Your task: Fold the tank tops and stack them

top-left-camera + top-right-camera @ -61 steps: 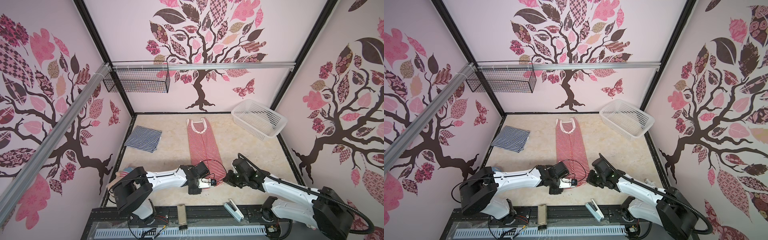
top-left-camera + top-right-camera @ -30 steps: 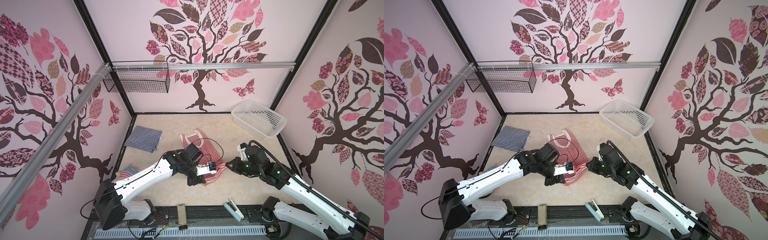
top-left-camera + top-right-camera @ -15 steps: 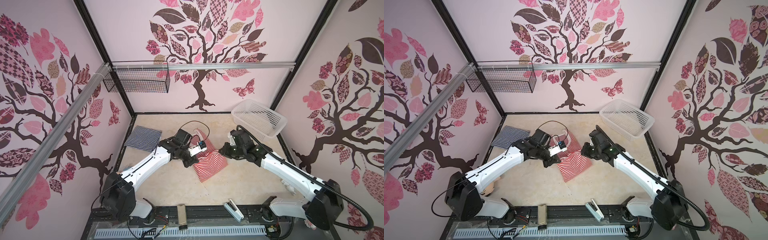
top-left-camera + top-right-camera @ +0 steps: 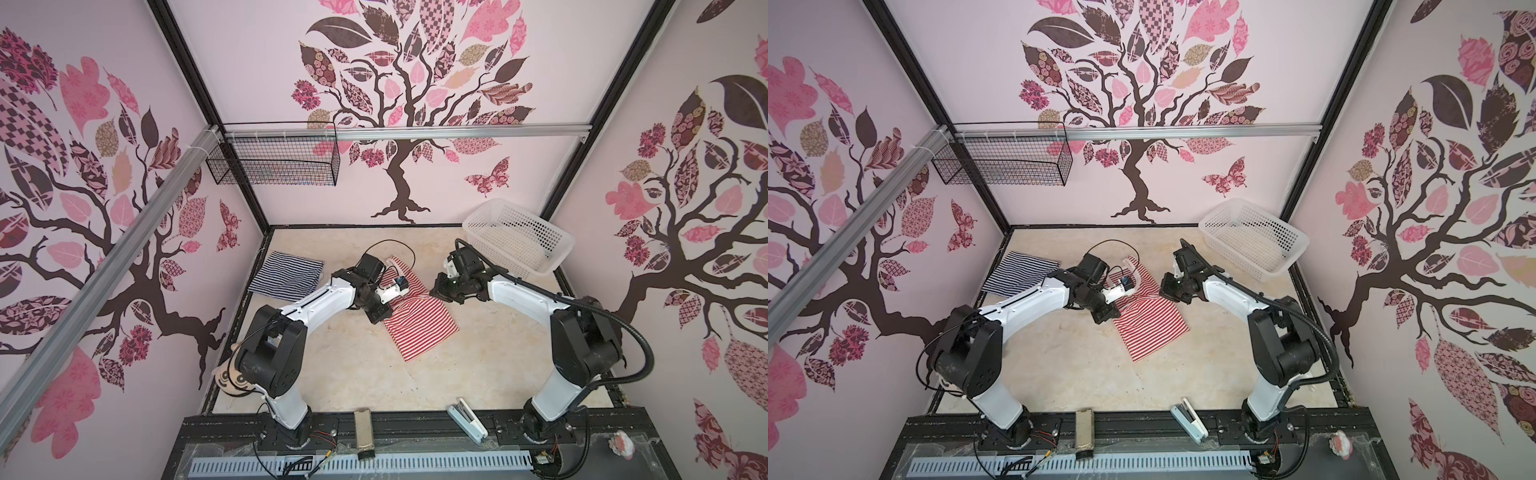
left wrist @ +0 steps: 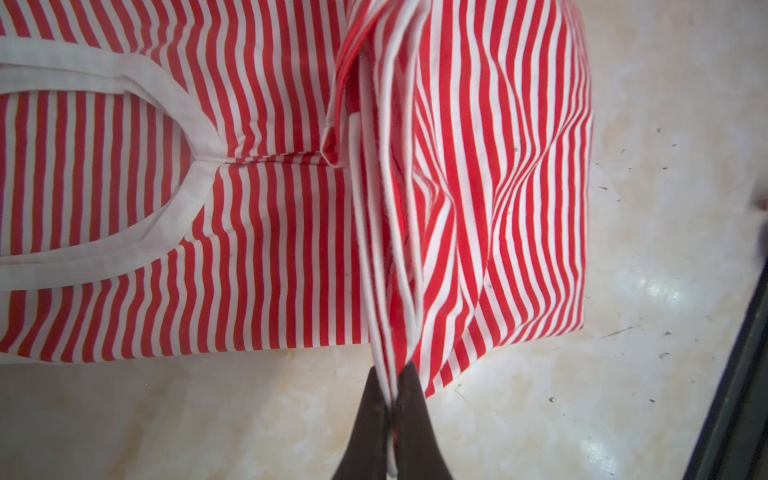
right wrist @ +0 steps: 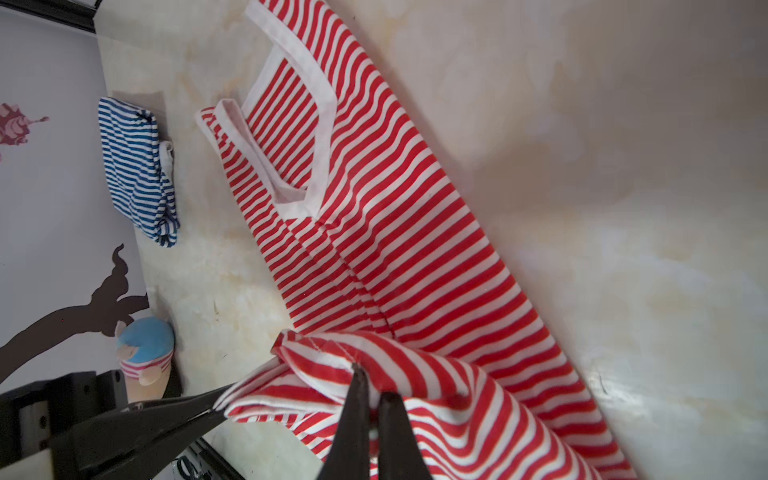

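Two robot arms grip a red-and-white tank top (image 4: pixel 420 322), half doubled over itself at mid-bench (image 4: pixel 353 374), left of the white basket (image 4: pixel 555 255) and nearer the front; the navy-and-white tank top (image 4: pixel 286 277) lies folded farther left of that basket, by the wall; both top views hide the grips behind the wrists; the left wrist view shows the left jaws pinched shut on a bunched hem; the right wrist view shows the right jaws closed on a raised striped corner, with a blue-haired plush doll (image 6: pixel 143 353) beyond.
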You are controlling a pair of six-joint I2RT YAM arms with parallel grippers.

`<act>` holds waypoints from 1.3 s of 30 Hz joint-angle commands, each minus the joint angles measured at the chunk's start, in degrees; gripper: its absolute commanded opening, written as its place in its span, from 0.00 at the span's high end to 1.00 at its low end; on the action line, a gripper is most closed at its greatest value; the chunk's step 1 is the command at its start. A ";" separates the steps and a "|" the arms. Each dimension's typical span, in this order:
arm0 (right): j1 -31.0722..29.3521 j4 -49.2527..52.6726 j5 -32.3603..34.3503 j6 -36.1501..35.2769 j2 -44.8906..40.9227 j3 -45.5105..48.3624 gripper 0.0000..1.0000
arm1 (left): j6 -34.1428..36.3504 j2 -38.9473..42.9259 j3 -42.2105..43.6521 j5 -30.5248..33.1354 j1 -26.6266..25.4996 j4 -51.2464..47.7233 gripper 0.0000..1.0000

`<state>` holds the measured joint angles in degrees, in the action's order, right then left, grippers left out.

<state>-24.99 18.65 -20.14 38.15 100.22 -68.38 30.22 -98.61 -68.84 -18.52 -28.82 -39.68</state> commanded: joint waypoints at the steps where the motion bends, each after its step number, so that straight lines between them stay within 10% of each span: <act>1: 0.52 -0.49 -2.18 -1.65 3.40 -4.51 1.00 | -0.18 -1.50 -2.38 3.09 0.89 3.27 1.00; 19: 2.01 -0.02 -4.38 -1.32 17.81 -16.40 1.00 | -5.23 -12.69 -7.41 13.58 2.89 8.06 0.95; 21: 2.37 0.09 -5.08 -1.22 18.95 -17.73 0.98 | -6.08 -12.92 -7.37 14.98 2.98 8.86 0.82; 24: 2.81 -1.11 -7.20 -0.97 19.67 -19.15 0.67 | -8.02 -12.18 -6.44 18.45 3.14 11.08 0.57; 27: 3.02 -2.30 -9.02 -1.31 18.27 -20.10 0.53 | -9.15 -8.51 -4.09 21.17 3.50 14.17 0.06; 30: 3.08 -2.85 -8.62 -1.74 14.88 -19.13 0.51 | -9.49 -3.60 -1.82 21.53 3.51 15.91 0.02; 39: 2.98 -4.31 -6.66 -1.57 10.64 -10.70 0.97 | -6.75 0.55 -2.51 3.13 3.42 6.69 0.06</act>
<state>-22.06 14.22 -27.27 36.84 112.03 -79.99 22.46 -97.32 -71.18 -6.74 -25.39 -28.71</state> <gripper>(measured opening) 0.061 0.943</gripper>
